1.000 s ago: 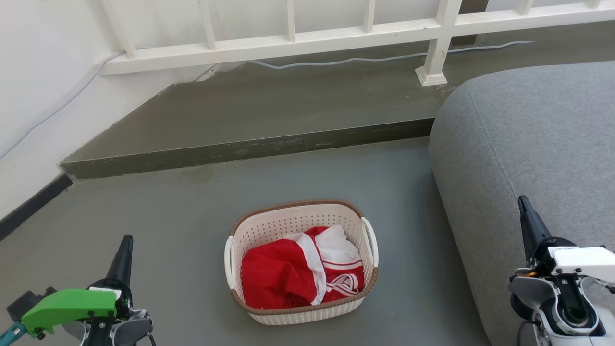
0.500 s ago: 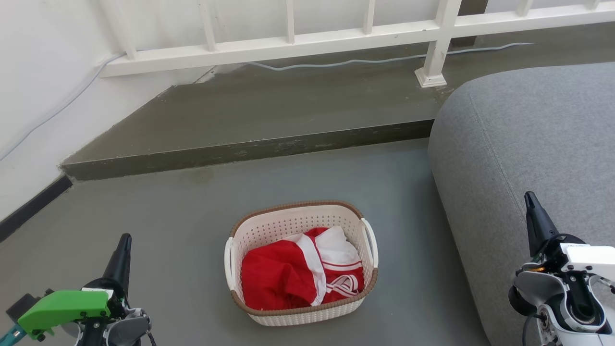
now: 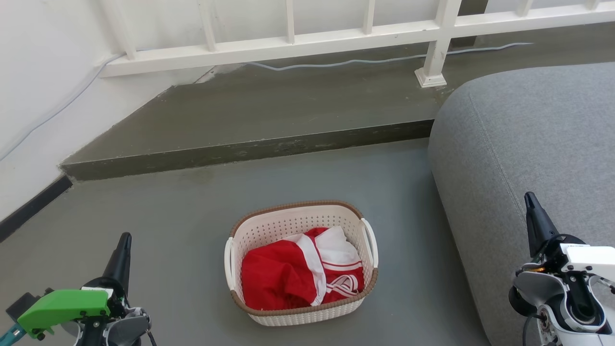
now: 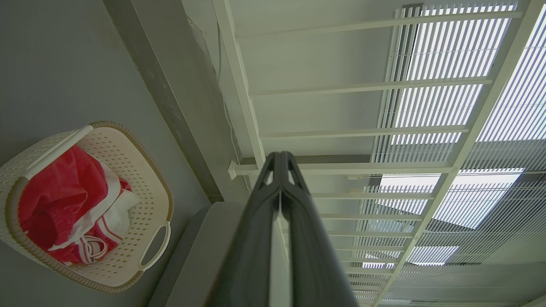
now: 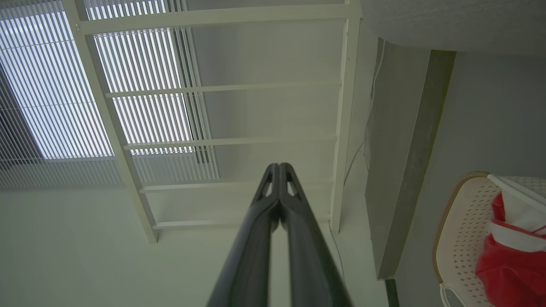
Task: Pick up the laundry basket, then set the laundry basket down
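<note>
The laundry basket (image 3: 288,221) stands on the grey floor in the lower middle of the head view, cream-white and perforated with a brown rim and white loop handles at both sides. A red and white garment (image 3: 298,271) lies inside it. The basket (image 4: 140,179) also appears at the left of the left wrist view, and its edge (image 5: 463,230) at the right of the right wrist view. My left gripper (image 3: 125,240) is shut and empty, well left of the basket. My right gripper (image 3: 528,198) is shut and empty, far to the basket's right, over the sofa's edge.
A grey sofa (image 3: 528,134) fills the right side, close to the basket. A raised concrete step (image 3: 250,149) crosses behind the basket, with a white railing (image 3: 288,41) and a cable beyond. A white wall (image 3: 33,96) runs along the left.
The right gripper has barely moved over the last second. The left gripper stayed still. The basket has stayed in place.
</note>
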You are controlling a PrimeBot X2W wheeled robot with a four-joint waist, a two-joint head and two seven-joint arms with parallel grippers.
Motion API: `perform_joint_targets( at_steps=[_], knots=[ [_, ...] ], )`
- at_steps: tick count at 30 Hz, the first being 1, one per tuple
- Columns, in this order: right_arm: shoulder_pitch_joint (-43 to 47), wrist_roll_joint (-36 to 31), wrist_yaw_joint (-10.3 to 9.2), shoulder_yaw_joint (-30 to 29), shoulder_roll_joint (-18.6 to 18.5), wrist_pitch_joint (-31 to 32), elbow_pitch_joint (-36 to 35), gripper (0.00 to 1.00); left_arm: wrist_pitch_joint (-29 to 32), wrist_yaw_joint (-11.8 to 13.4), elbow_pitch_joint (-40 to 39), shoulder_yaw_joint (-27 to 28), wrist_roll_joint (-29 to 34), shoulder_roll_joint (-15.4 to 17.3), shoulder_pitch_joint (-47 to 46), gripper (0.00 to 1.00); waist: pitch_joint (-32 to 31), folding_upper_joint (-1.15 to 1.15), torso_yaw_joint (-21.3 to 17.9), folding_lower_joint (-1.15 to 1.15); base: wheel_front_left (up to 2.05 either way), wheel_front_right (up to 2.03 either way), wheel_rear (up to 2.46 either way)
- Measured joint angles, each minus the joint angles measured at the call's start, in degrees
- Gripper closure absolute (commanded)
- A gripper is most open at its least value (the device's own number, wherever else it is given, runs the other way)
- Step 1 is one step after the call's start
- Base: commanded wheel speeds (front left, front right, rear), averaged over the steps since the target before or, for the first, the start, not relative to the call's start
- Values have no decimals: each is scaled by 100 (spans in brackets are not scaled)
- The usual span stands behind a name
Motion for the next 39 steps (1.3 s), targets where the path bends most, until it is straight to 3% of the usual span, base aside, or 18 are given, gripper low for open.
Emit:
perform_joint_targets(
  at_steps=[39],
  knots=[
    [-4,-1,1,-13,1,25,38,100,0,0,-1,13,0,0,-2,100,0,0,-1,0,0,0,0]
  ],
)
